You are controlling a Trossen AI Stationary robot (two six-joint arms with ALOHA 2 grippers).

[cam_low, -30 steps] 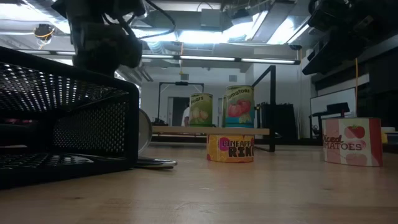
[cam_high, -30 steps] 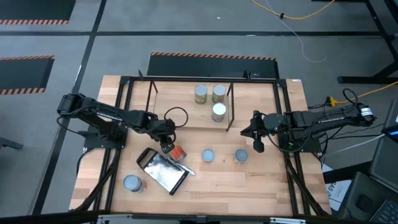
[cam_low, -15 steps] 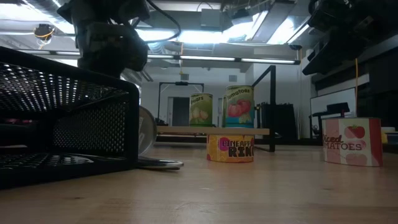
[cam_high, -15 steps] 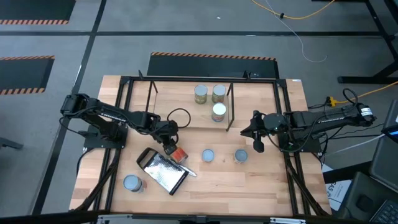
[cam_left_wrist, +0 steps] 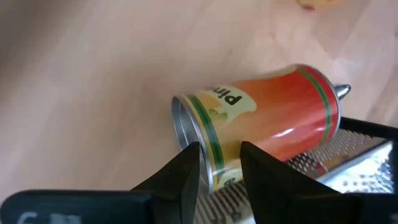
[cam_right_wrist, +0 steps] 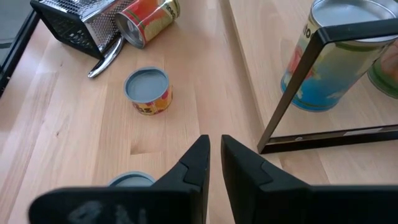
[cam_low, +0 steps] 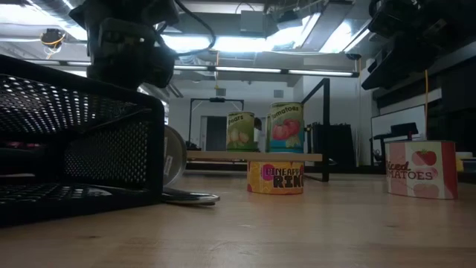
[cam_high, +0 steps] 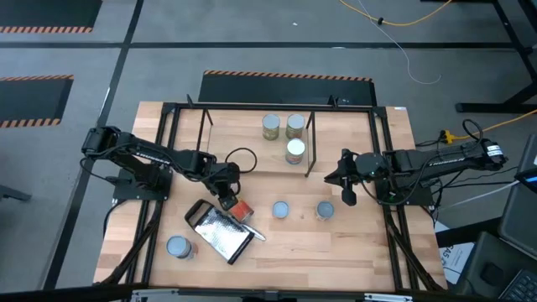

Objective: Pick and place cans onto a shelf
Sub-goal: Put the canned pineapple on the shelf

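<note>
An orange-red can (cam_high: pixel 242 208) lies on its side, resting against the grater (cam_high: pixel 220 231); in the left wrist view (cam_left_wrist: pixel 261 124) its silver end points to the table's left. My left gripper (cam_high: pixel 226 200) hovers over that end with a narrow gap between its fingers. The shelf (cam_high: pixel 310 144) holds three upright cans (cam_high: pixel 270 127) (cam_high: pixel 294 126) (cam_high: pixel 295 151). Three more cans (cam_high: pixel 280 210) (cam_high: pixel 325 210) (cam_high: pixel 177 247) stand on the table. My right gripper (cam_high: pixel 348 195) is shut and empty, right of the shelf. My left gripper's fingertips (cam_left_wrist: pixel 194 152) stand over the lying can's label near its silver end (cam_left_wrist: pixel 181 121), coming slanting from above and the table's left. Whether they touch the can, I cannot tell.
The mesh grater with its black handle fills the low view's left (cam_low: pixel 74 149). A black frame (cam_high: pixel 168 109) edges the table. A black cable loop (cam_high: pixel 237 155) on my left arm hangs over the shelf. Bare wood lies along the table's near edge (cam_high: pixel 319 252).
My left gripper has gone a little toward the table's near edge, closing on the lying can.
</note>
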